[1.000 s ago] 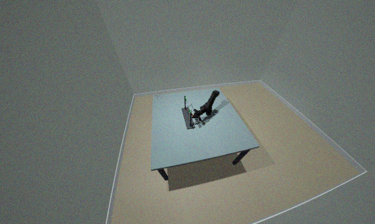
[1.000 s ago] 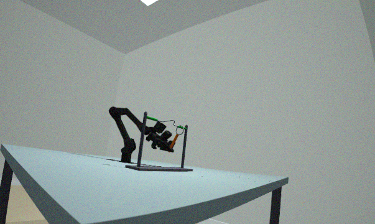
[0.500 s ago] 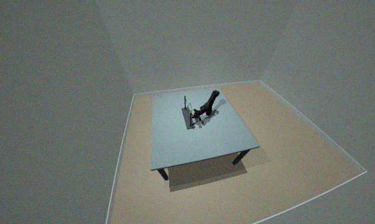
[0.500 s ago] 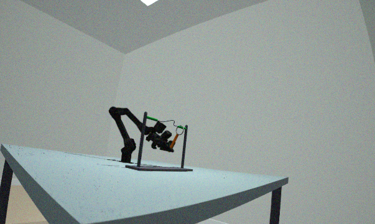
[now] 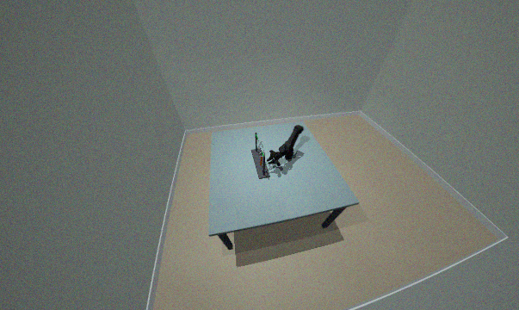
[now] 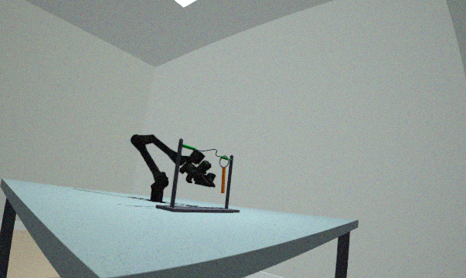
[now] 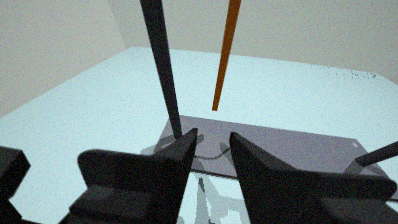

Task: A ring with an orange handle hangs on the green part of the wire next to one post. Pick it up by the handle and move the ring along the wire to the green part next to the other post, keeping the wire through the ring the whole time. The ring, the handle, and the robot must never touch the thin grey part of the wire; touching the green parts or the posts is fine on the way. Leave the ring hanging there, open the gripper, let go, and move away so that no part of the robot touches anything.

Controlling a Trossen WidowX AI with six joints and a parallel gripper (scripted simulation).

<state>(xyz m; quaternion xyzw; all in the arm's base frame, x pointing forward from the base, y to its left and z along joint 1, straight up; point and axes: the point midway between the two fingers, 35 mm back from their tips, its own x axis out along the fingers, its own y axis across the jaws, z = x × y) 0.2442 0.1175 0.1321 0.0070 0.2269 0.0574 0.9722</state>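
The ring (image 6: 219, 162) hangs on the green part of the wire (image 6: 226, 157) next to one post (image 6: 229, 185) (image 7: 161, 65) (image 5: 264, 167). Its orange handle (image 6: 222, 179) (image 7: 226, 55) (image 5: 261, 160) hangs straight down below it. The ring is out of the wrist view. My gripper (image 6: 214, 184) (image 7: 213, 134) is partly open and empty. Its fingertips are apart from the handle, on the arm's side of it; in the wrist view the handle's lower end shows beyond and above the gap between them. The other green part (image 6: 188, 147) is by the far post (image 6: 176, 174) (image 5: 256, 144).
The thin grey wire (image 6: 207, 150) bends between the two green parts, above the gripper. The posts stand on a dark base plate (image 6: 202, 209) (image 7: 300, 150) on the light blue table (image 5: 237, 198). In the exterior view the arm reaches in behind the far post.
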